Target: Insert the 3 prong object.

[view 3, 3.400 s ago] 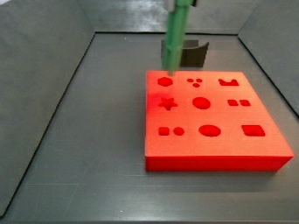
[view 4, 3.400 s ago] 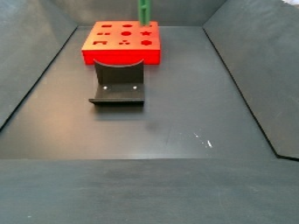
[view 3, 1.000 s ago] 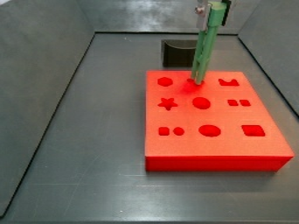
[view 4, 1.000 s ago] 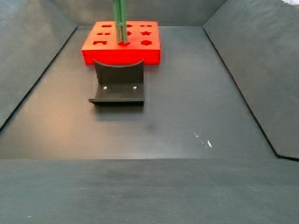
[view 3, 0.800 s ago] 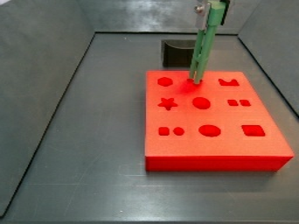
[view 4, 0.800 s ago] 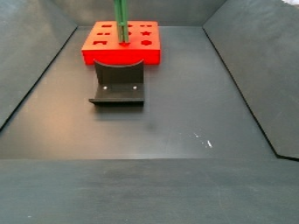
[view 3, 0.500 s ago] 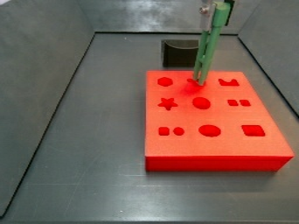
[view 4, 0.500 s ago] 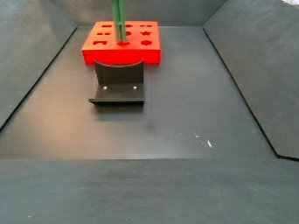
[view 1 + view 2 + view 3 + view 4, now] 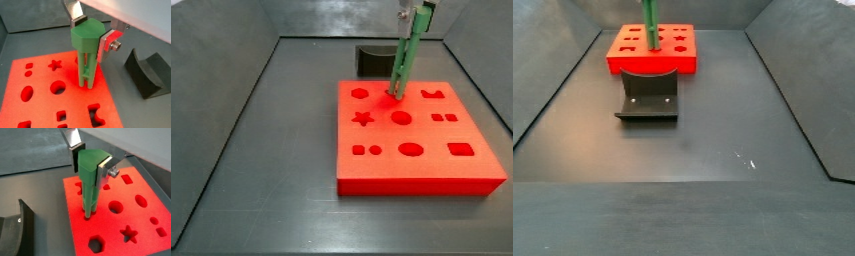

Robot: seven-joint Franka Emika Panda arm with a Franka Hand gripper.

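The 3 prong object (image 9: 404, 55) is a long bright-green piece, held nearly upright in my gripper (image 9: 92, 34), which is shut on its thick top end. It also shows in the wrist views (image 9: 90, 183) and in a side view (image 9: 648, 18). Its thin rods point down onto the red block (image 9: 425, 165), and their tips meet the group of three small holes near the block's back edge (image 9: 87, 85). How deep the tips sit cannot be told. In a side view only the gripper's lower end (image 9: 420, 10) shows.
The red block (image 9: 652, 62) has several shaped cut-outs: star, circles, squares, ovals. The dark fixture (image 9: 648, 97) stands on the floor beside the block, also seen in both wrist views (image 9: 147, 75) (image 9: 13, 230). Grey walls enclose the dark floor (image 9: 687, 170).
Since 3.4 s ago the gripper carried the green piece from the block's back corner over to the three small holes. Over the last second it only shifted slightly.
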